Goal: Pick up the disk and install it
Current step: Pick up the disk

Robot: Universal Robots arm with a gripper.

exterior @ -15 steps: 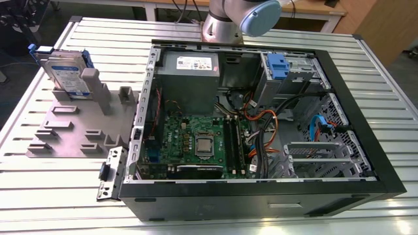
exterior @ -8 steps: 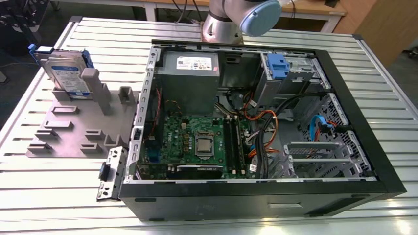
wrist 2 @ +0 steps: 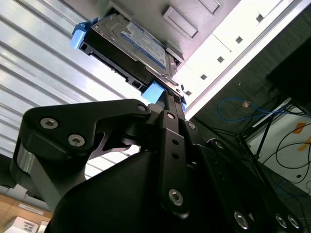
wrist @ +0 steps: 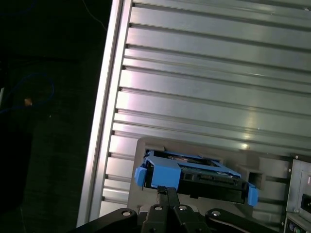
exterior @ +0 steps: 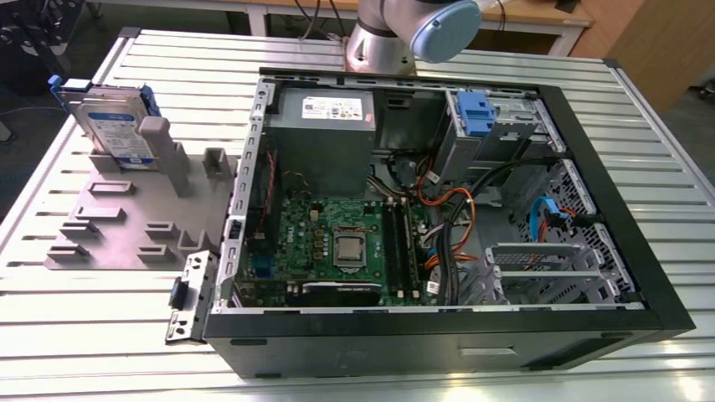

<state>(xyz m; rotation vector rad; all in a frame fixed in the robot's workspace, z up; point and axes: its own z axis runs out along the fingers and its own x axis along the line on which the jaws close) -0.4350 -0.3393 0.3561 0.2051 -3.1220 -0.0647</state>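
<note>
- The disk (exterior: 112,126) stood on edge in a grey holder (exterior: 112,226), near the table (exterior: 67,335) corner at the exterior view's far left, with nothing touching it there.
- Its long axis ran up out of the holder, as I judged it. The labelled face was tipped slightly, and the blue rails (wrist: 146,171) ran down its two long sides.
- In the first wrist view the disk's (wrist: 194,177) thin upper edge faced me, with a rail end at each corner.
- My gripper (wrist: 167,193) had its fingers pressed together and held nothing.
- In both wrist views the disk lay straight ahead of my fingertips, past them and apart from them. My gripper (wrist 2: 167,99) lined up with the blue tab at one rail end rather than with the middle of the edge.
- The closed fingers would have had to part across the disk's thin side, I reckoned.
- The open computer case (exterior: 659,276) lay right beside the holder, towards the table's middle.
</note>
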